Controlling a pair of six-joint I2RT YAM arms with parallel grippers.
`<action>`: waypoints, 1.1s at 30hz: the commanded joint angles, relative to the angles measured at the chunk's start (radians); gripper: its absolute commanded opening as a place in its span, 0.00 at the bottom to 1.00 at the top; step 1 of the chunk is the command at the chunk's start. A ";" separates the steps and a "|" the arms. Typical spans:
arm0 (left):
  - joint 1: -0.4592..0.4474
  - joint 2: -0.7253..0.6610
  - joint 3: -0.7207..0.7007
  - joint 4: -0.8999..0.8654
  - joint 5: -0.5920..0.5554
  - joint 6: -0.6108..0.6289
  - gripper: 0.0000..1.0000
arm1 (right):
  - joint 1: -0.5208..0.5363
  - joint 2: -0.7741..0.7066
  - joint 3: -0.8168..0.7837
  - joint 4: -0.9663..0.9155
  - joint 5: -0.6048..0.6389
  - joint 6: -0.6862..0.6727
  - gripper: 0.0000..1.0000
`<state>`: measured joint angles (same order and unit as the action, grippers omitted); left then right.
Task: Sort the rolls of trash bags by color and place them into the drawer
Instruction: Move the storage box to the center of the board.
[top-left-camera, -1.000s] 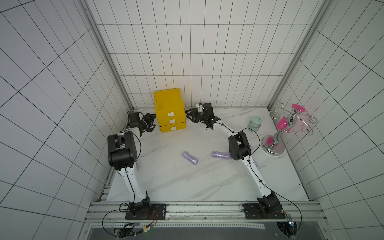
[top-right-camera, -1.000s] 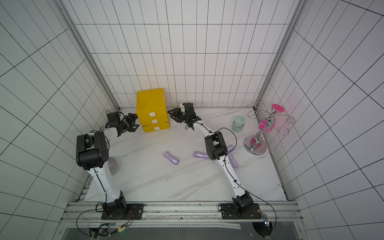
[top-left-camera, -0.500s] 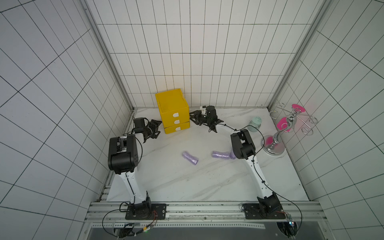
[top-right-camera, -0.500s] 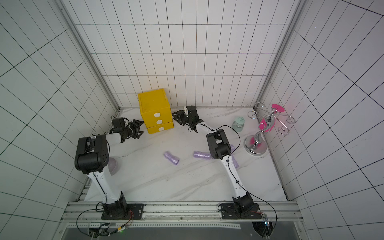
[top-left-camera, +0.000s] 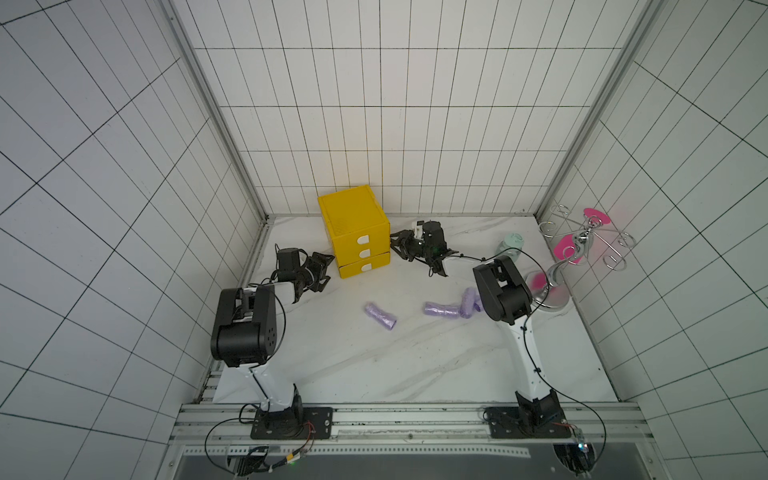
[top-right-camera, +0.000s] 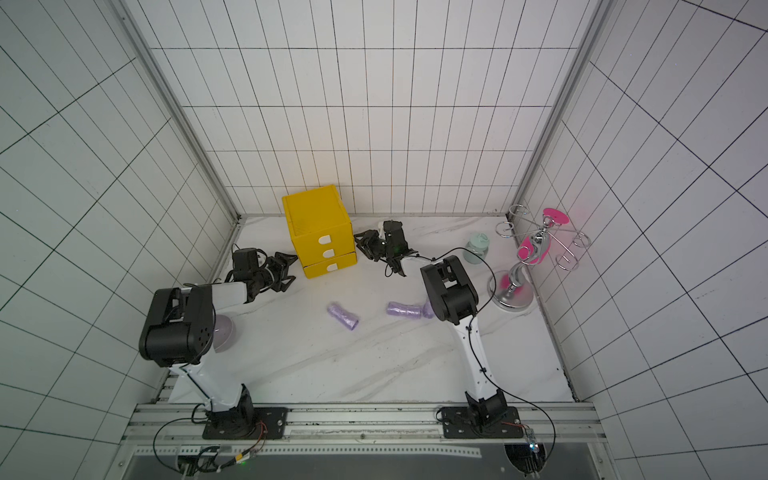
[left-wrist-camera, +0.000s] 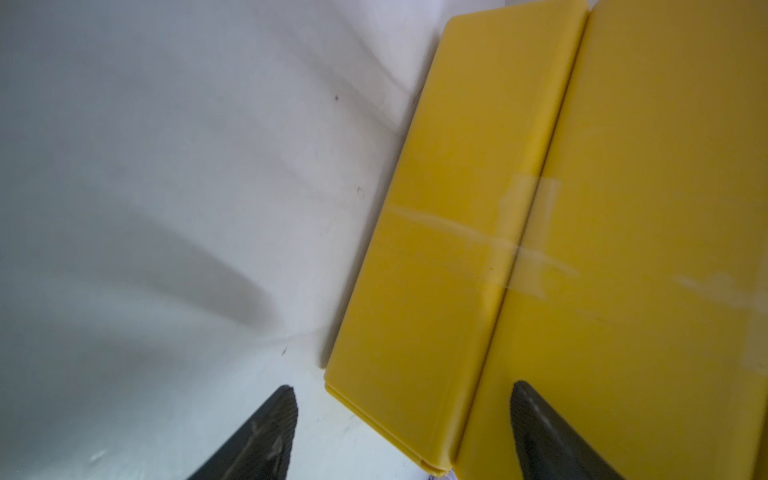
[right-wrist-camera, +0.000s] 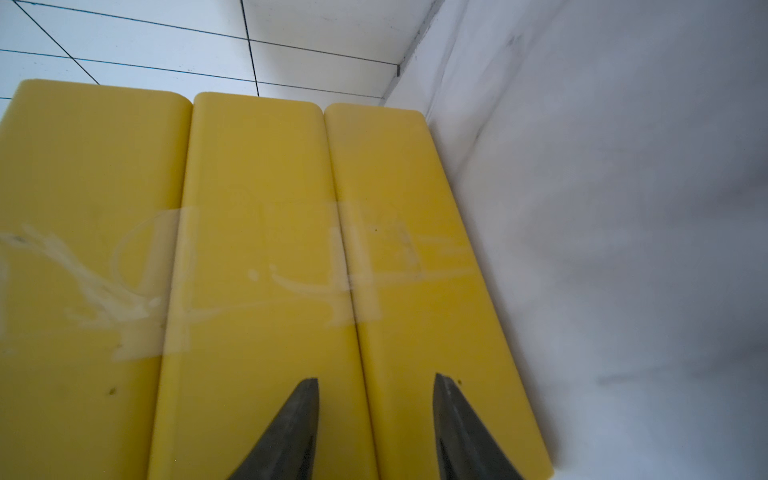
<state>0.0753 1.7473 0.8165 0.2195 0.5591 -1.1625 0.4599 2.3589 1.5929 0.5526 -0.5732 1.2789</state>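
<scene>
Currently, we log 4 items loose at mid-frame, all lilac, undelivered: lone roll (top-left-camera: 379, 316), centre; middle roll (top-left-camera: 441, 309) and tilted roll (top-left-camera: 468, 302), seemingly touching, by the right arm (top-left-camera: 500, 291); fourth roll, partly hidden behind that arm. Further back: left gripper (top-left-camera: 325, 272) and right gripper (top-left-camera: 397, 248), fingers apart, empty, flanking the yellow drawer unit (top-left-camera: 353, 216). 3 drawers, bottom drawer (top-left-camera: 364, 268) slightly out; contents hidden. No green or blue rolls visible; we judge those stowed.

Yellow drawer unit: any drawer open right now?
Shut, seemingly. In both top views the yellow drawer unit shows three stacked fronts, no interior; whether the bottom drawer is ajar, cannot tell.
</scene>
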 joint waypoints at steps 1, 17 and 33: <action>-0.079 -0.065 -0.046 0.029 0.090 0.029 0.79 | 0.078 -0.088 -0.103 0.086 -0.122 -0.040 0.47; -0.153 -0.414 -0.303 -0.110 -0.005 0.030 0.80 | 0.125 -0.332 -0.487 0.119 -0.037 -0.107 0.47; -0.113 -0.817 -0.045 -0.740 -0.260 0.368 0.86 | 0.071 -0.551 -0.510 -0.497 0.245 -0.415 0.50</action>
<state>-0.0391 0.9394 0.7033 -0.3916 0.3679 -0.9234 0.5259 1.8515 1.1286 0.1379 -0.3725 0.9253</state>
